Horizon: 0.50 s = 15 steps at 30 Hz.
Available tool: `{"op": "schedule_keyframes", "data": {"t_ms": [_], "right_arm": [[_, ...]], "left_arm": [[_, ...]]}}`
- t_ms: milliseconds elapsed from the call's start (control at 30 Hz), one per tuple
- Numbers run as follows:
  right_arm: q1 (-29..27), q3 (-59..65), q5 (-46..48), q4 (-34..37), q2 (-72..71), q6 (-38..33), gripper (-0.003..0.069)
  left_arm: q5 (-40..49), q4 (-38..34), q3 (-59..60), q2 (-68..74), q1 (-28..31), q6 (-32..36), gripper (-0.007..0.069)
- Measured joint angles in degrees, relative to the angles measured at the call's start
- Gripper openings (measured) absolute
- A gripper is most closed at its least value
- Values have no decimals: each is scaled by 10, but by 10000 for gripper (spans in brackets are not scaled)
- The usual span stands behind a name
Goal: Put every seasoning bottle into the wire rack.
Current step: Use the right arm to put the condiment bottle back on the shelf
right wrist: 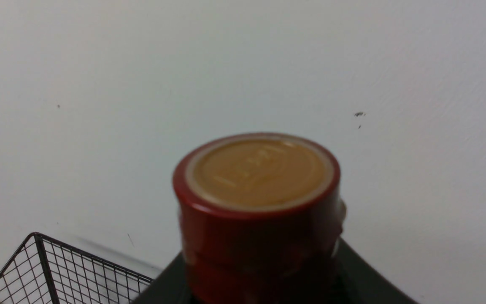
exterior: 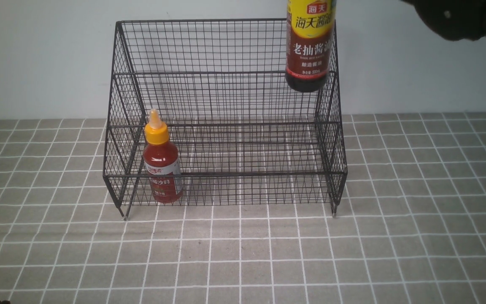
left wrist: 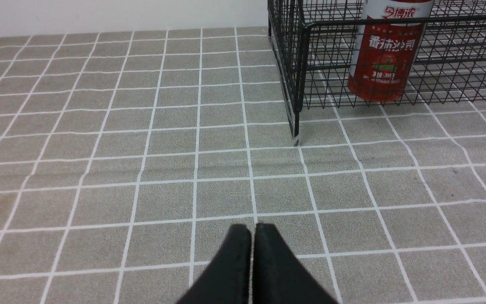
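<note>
1. We see the dark soy-sauce bottle [exterior: 309, 46], with its yellow-and-red label, upright in the air above the right end of the wire rack [exterior: 226, 72], its neck clamped in the right gripper [right wrist: 260, 274].
2. The red squeeze bottle [exterior: 162, 164], yellow-capped, stands in the rack's front left corner.
3. The left gripper [left wrist: 251, 230] is pinched together, empty.

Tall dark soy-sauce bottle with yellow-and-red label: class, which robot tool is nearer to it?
Right. The right tool grips the soy-sauce bottle near its cap, above the black wire-mesh rack's right side. The left tool, shut, is low over the grey tiled tablecloth, far from it.
</note>
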Motion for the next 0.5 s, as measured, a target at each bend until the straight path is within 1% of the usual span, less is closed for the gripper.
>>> {"op": "schedule_keyframes", "data": {"t_ms": [200,300,500], "right_arm": [[18,12,25,-31,-24,-3,268],[23,20,46,-30,-31,10,268],[24,22,67,-32,-40,13,268]], "left_arm": [[0,0,0,0,0,0,-7],[0,0,0,0,0,0,-7],[0,0,0,0,0,0,-7]]}}
